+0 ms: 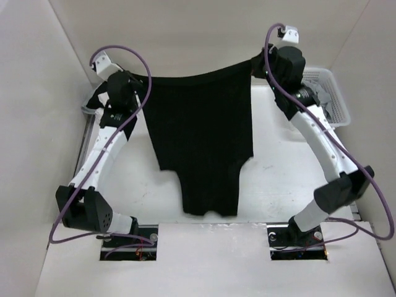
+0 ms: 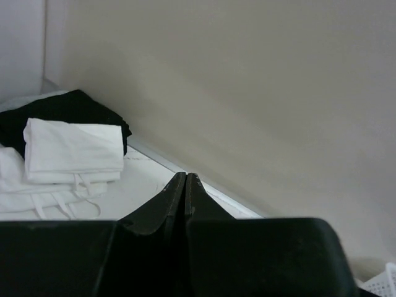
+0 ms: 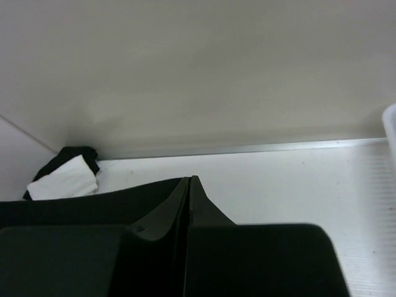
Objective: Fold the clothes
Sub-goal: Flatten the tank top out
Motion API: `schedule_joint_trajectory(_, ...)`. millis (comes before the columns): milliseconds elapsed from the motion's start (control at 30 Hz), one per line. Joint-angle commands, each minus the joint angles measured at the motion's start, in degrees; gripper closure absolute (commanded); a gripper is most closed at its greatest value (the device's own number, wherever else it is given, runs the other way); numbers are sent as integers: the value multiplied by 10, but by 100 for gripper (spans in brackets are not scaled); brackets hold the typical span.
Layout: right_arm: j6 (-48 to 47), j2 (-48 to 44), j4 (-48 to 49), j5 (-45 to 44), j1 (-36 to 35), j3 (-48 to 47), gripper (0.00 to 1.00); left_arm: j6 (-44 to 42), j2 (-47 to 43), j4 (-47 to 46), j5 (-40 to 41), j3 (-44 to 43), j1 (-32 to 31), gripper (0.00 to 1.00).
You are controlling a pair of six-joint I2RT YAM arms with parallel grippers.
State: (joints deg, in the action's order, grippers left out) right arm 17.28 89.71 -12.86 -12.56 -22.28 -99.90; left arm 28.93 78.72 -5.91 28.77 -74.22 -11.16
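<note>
Shirt held up: thin, soft plain black T-shirt (image 1: 201, 133) hangs like a curtain between both arms above the matte white table (image 1: 278, 170). Its top edge runs from the left gripper (image 1: 141, 80) to the right gripper (image 1: 257, 64) and sags slightly in the middle.

Left gripper fingers are pressed fully together, pinching the shirt's left top corner. Right gripper fingers are also pressed together, on the right top corner. Both wrist views show the fingertips meeting with no gap. From the right wrist, a dark band of the fabric (image 3: 93, 201) stretches away to the left.

The shirt's side edges hang fairly straight. The bottom edge is stepped: the left part ends higher, and a narrower panel drops toward the near table edge, just short of the arm bases. The cloth looks smooth, limp and unprinted.

Bare table shows on both sides of the shirt, wider on the right. Plain pale walls (image 1: 204, 28) box in the back, left and right.

White plastic lattice basket (image 1: 331, 80) sits in the far right corner, behind the right arm, with a light grey garment (image 1: 322, 94) in it. Folded white cloths (image 2: 74, 148) lie stacked on a black cloth (image 2: 80, 108) against the left wall, behind the left gripper.
</note>
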Motion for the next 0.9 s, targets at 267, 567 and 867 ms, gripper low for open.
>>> schedule_joint_trajectory(267, 29, 158, -148, 74, 19, -505, 100, 46, 18, 18, -118, -262, 101, 100)
schedule_joint_trajectory(567, 24, -69, -11, 68, 12, -63, 100, 67, -102, -23, -115, -47, 93, 99)
schedule_joint_trajectory(867, 147, -394, 121, 65, -57, 541, 100, 111, -421, 52, -79, 403, 32, 99)
